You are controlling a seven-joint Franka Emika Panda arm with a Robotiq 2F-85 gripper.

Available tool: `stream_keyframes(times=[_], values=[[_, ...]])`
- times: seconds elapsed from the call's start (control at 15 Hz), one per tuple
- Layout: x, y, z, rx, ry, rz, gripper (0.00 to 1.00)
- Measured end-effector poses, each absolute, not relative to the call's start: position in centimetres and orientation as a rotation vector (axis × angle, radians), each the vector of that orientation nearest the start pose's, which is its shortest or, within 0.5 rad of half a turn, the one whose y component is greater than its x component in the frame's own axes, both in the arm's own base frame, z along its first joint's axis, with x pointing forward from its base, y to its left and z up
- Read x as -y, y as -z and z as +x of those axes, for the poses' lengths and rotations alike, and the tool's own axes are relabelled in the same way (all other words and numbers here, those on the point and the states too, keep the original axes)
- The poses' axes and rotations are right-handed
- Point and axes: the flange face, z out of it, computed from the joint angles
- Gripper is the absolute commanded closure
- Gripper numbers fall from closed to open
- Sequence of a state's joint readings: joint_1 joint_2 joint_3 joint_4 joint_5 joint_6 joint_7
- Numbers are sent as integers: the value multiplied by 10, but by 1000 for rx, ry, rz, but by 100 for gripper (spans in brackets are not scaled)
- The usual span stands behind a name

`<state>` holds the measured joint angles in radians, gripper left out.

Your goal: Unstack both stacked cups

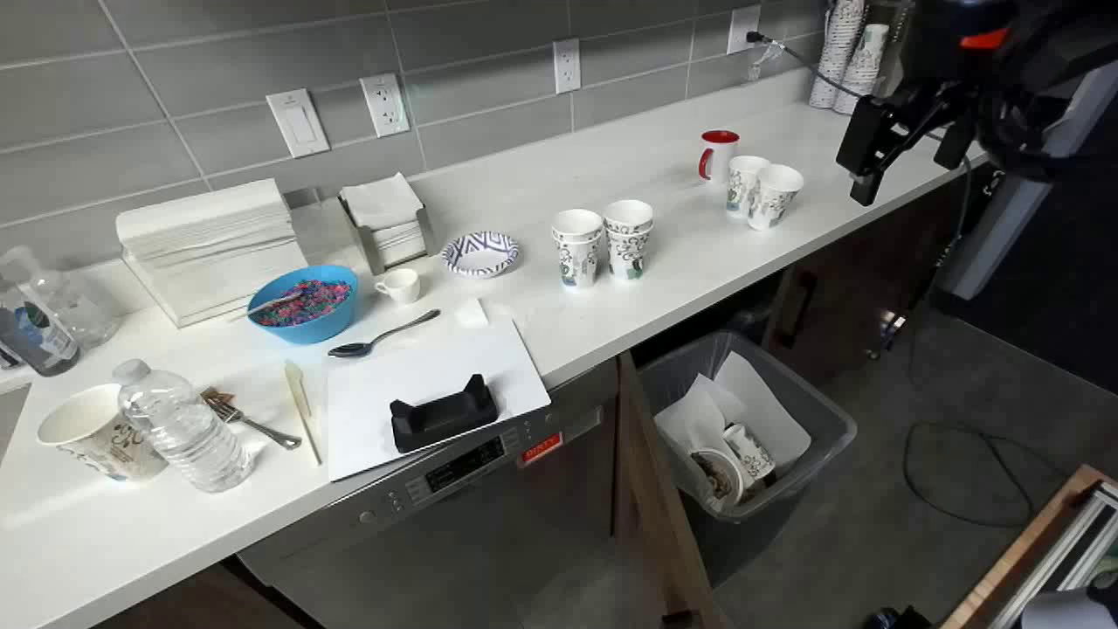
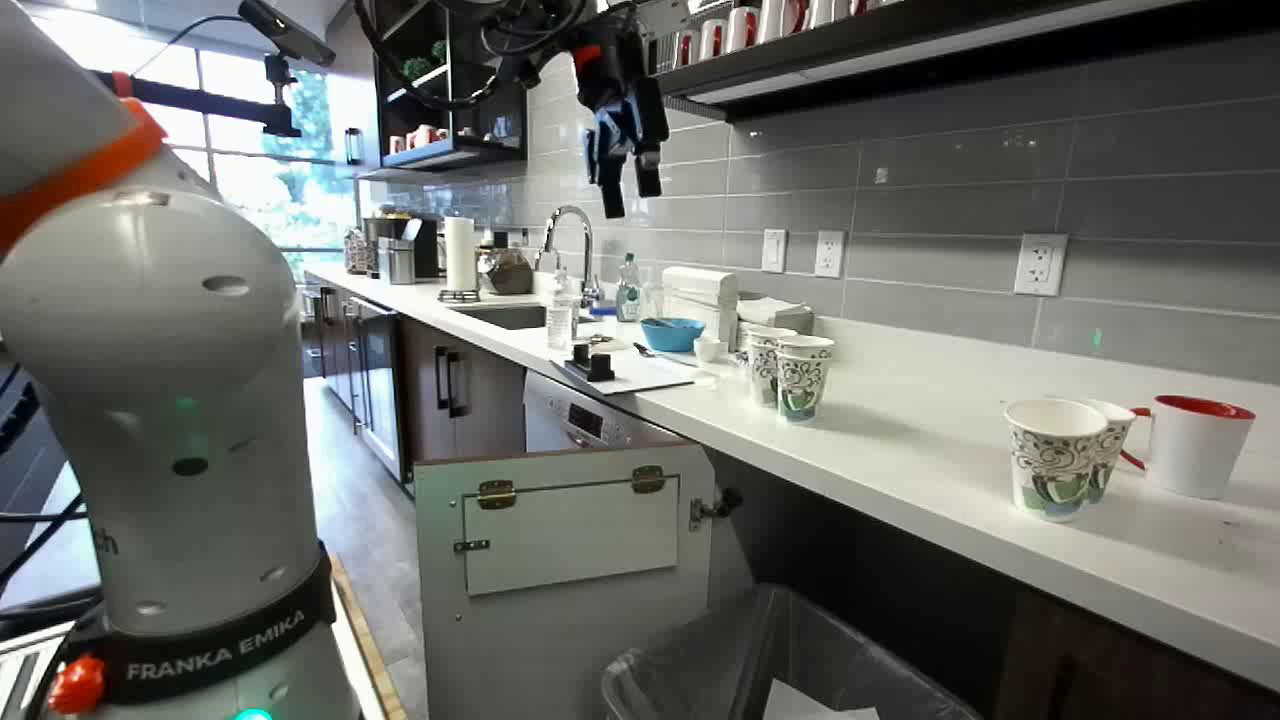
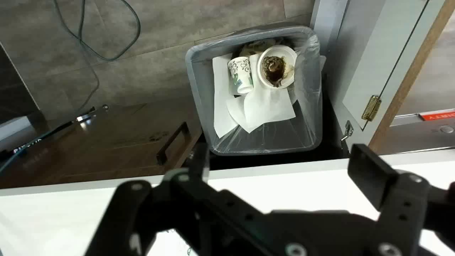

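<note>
Two stacks of white cups with dark swirl patterns stand upright side by side mid-counter, a stack [image 1: 577, 258] and another stack [image 1: 627, 253]; each shows two rims, one cup nested in another. Both stacks also show in an exterior view [image 2: 803, 385]. Two similar cups, a cup [image 1: 742, 188] and a nearer cup [image 1: 772, 203], stand close together by the red-rimmed mug, each showing one rim; whether they touch is unclear. My gripper [image 1: 908, 162] is open and empty, raised high above the counter. In the wrist view its fingers [image 3: 284, 165] are wide apart over the counter edge.
A red-and-white mug [image 1: 720, 159] stands behind the cup pair. A blue-patterned bowl [image 1: 480, 254] lies left of the stacks. A grey trash bin [image 1: 825, 428] stands below, beside an open cabinet door [image 2: 560, 560]. Tall cup stacks [image 1: 840, 57] stand at the far end.
</note>
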<state>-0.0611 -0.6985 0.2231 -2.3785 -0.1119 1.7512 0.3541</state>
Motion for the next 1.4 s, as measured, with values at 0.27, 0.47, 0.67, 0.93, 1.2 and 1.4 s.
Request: stream_keyframes(times=[0.27,0.47,0.67,0.93,1.2,1.4], values=[[-61,-563,344,-373,194,-3348,0],[-61,-563,345,-386,197,-3344,0],[-55,-566,366,-548,247,-3292,0],[-59,-555,424,-668,238,-3232,0],[-84,-538,484,-675,169,-3203,0],[-109,-529,527,-691,261,-3149,0]])
